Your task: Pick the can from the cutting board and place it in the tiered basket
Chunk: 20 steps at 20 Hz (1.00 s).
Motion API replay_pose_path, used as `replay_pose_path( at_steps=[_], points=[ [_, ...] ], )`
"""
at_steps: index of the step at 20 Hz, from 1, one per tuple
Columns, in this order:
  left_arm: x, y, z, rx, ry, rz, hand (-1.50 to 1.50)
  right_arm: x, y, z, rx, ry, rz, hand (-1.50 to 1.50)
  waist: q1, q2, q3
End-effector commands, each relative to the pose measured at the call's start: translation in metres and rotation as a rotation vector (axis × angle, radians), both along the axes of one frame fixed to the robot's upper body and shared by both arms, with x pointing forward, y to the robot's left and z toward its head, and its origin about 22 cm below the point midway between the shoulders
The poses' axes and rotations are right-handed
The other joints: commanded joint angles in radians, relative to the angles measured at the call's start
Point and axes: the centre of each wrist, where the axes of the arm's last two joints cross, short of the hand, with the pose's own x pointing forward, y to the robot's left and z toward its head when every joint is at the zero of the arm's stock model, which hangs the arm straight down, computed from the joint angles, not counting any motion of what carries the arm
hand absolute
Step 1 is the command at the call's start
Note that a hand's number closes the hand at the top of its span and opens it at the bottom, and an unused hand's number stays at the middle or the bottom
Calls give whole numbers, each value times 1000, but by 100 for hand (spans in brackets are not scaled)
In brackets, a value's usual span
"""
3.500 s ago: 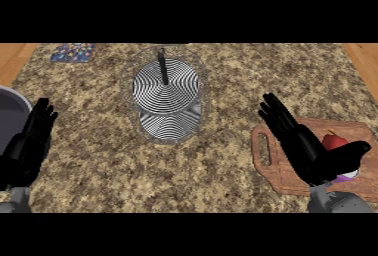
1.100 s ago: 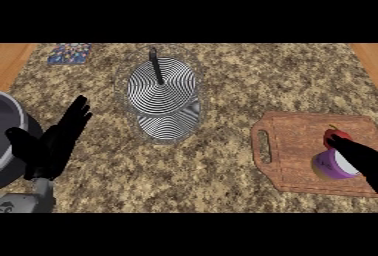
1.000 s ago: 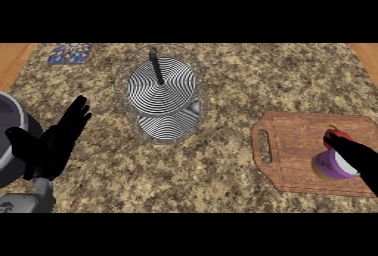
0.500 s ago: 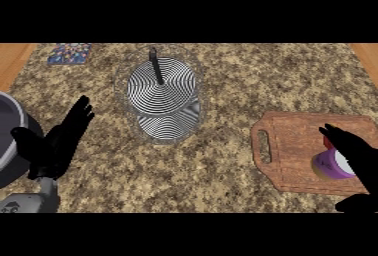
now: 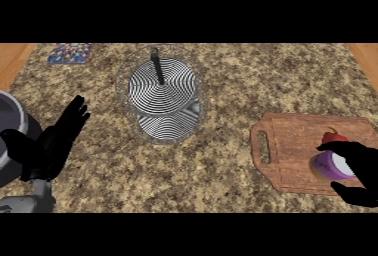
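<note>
Both hands were matte black, with long, slender fingers and a thumb. The left hand (image 5: 48, 145) joined a grey forearm (image 5: 29, 202); the right hand (image 5: 360, 172) showed only black.

Speckled granite counter top (image 5: 244, 85), brown, tan and black flecks, fills nearly the whole head view. All places taken from this counter top. Wooden strip (image 5: 15, 59), warm orange-brown, runs along its upper left corner; a matching wooden strip (image 5: 365, 56) at its upper right corner. Small patterned tile or coaster (image 5: 71, 53), blue and purple with multicoloured specks, lies flat on the counter near the upper left corner, just beside the left wood strip. Grey round vessel (image 5: 10, 126), pale rim, only partly in view, at the counter's left edge. Light even and diffuse; soft shadows on the stone. No walls, floor or windows in view.
</note>
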Motion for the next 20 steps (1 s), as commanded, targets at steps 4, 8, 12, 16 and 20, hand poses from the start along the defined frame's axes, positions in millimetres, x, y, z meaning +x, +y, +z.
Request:
replay_pose_path(
  at_steps=[4, 8, 12, 16, 20],
  points=[
    [2, 7, 6, -7, 7, -4, 0, -2, 20, -11, -97, 58, 90, 150, -2, 7, 11],
    [12, 1, -5, 10, 1, 10, 0, -12, 4, -36, -126, 19, 139, 150, -6, 9, 11],
    [-3, 13, -8, 0, 21, 9, 0, -16, 37, -35, -131, 18, -50, 150, -5, 7, 10],
    [-6, -7, -8, 8, 17, 3, 0, -18, 63, -35, -134, 8, -233, 150, -2, 5, 10],
    [4, -7, 13, -5, 8, 12, 0, -21, 80, -4, -71, -276, -262, 150, -9, 3, 11]
  ],
)
